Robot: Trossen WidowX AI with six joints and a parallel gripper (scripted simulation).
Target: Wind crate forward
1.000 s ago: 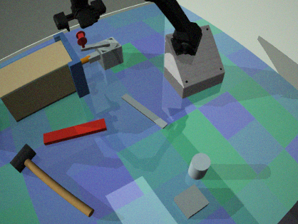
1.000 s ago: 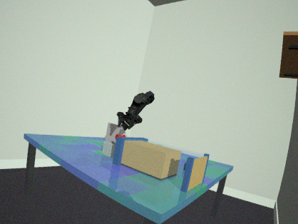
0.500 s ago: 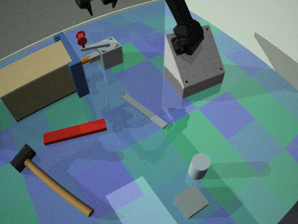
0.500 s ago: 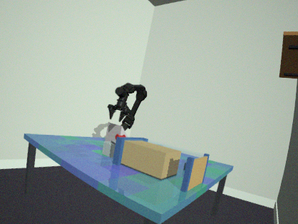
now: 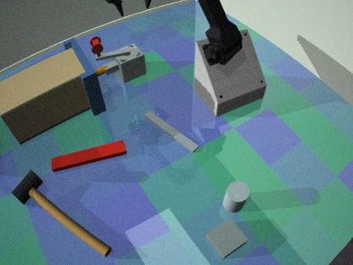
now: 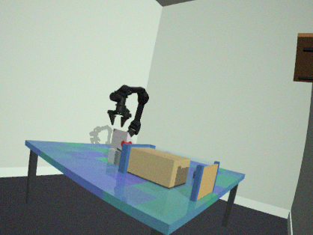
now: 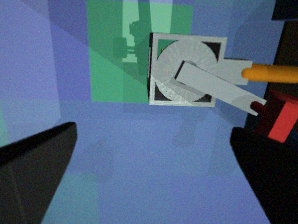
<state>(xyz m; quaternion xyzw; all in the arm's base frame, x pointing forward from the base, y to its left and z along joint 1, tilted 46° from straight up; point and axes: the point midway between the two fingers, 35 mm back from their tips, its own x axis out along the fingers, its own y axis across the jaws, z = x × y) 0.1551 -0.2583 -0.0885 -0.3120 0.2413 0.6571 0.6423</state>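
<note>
The grey winch [image 5: 134, 65] [image 6: 112, 156] stands on the bench. The grey crank handle [image 5: 116, 54] [image 7: 216, 86] sits in the hole on its top, with its red knob [image 5: 96, 44] [image 6: 126, 143] [image 7: 278, 118] out toward the rack. An orange strap [image 5: 100, 71] [image 7: 272, 73] runs from the winch to the tan crate [image 5: 40, 90] [image 6: 157, 165]. The crate sits flat, with its front end at the blue frame [image 5: 95, 90] [image 6: 125, 157]. My gripper [image 5: 134, 5] [image 6: 117, 117] [image 7: 155, 132] is open and empty. It hangs well above the winch.
A red bar [image 5: 89, 155], a hammer [image 5: 59, 215], a grey strip [image 5: 171, 131], a grey cylinder [image 5: 236, 196] and a grey square plate [image 5: 226, 237] lie on the bench. The arm's grey pedestal [image 5: 236, 84] stands at the back right. Clear guard panels surround the crate.
</note>
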